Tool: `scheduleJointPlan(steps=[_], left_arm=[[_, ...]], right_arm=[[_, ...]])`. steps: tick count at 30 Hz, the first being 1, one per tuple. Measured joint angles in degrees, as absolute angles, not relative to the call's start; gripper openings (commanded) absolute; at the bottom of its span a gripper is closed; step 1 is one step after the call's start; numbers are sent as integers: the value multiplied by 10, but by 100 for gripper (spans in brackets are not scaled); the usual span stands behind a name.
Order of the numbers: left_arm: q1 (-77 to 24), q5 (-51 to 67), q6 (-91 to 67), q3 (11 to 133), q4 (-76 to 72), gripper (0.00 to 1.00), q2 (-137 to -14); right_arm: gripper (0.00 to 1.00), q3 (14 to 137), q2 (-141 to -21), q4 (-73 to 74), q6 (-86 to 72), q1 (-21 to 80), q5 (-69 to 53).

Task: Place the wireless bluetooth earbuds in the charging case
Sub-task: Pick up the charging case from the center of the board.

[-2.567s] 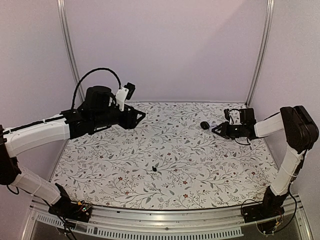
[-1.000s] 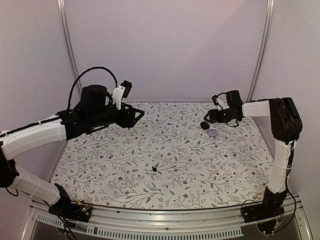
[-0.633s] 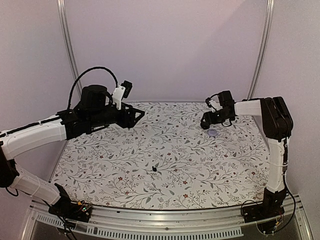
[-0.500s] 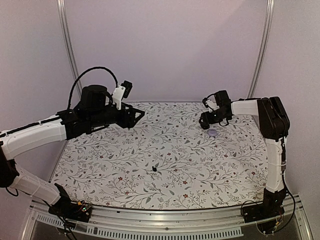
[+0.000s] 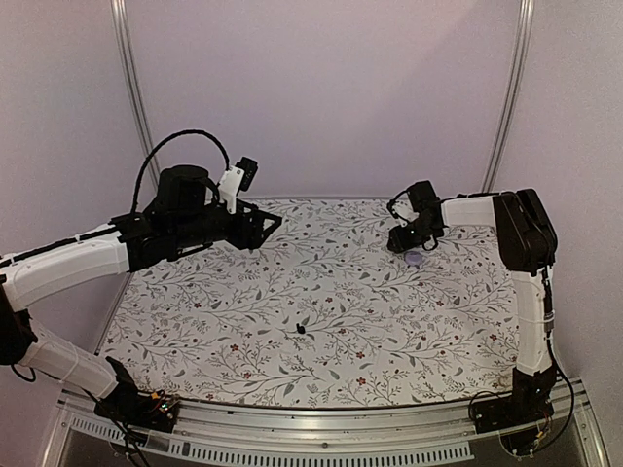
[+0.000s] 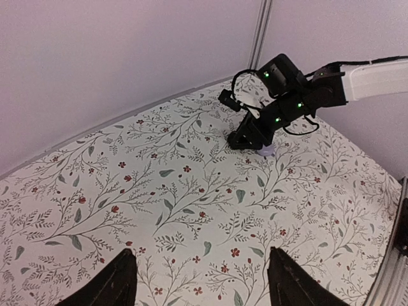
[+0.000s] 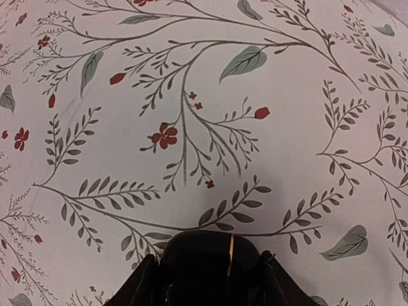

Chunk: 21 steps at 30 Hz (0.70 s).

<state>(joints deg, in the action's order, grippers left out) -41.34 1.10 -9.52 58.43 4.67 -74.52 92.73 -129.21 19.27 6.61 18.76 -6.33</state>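
at the far right of the white cloth printed with leaves and small red flowers point(image 5: 195, 321), the right gripper point(image 5: 397, 240) is down at the surface over the small black rounded charging case point(image 7: 210, 264). the right wrist view shows the case sitting on the cloth between the two black fingers point(image 7: 137, 288), one against each of its sides, so the jaws look clamped on it; a thin pale line runs down its top. just beside the gripper, on the side nearer the arm bases, a pale lavender round piece point(image 5: 416, 259) lies flat on the cloth. one tiny black bean-like earbud point(image 5: 301, 329) lies alone near the middle of the cloth, well apart from the case and from both arms. the left gripper point(image 5: 263, 230) hovers above the far left part of the cloth, pointing toward the right arm; its two dark fingertips point(image 6: 115, 285) stand wide apart in the left wrist view, with only patterned cloth showing between them. pale plain walls close off the space behind the cloth.
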Motion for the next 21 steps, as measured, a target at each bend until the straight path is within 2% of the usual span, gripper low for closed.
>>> scheduleJointPlan(steps=[9,21], left_arm=[[-388,37,-125,573,51,66,-742],[-297,191,-209,498,54,58,-733]], right_arm=[[31,896,-1277,161,95,219,-61],[31,729,-1083,92,170,380,-82]])
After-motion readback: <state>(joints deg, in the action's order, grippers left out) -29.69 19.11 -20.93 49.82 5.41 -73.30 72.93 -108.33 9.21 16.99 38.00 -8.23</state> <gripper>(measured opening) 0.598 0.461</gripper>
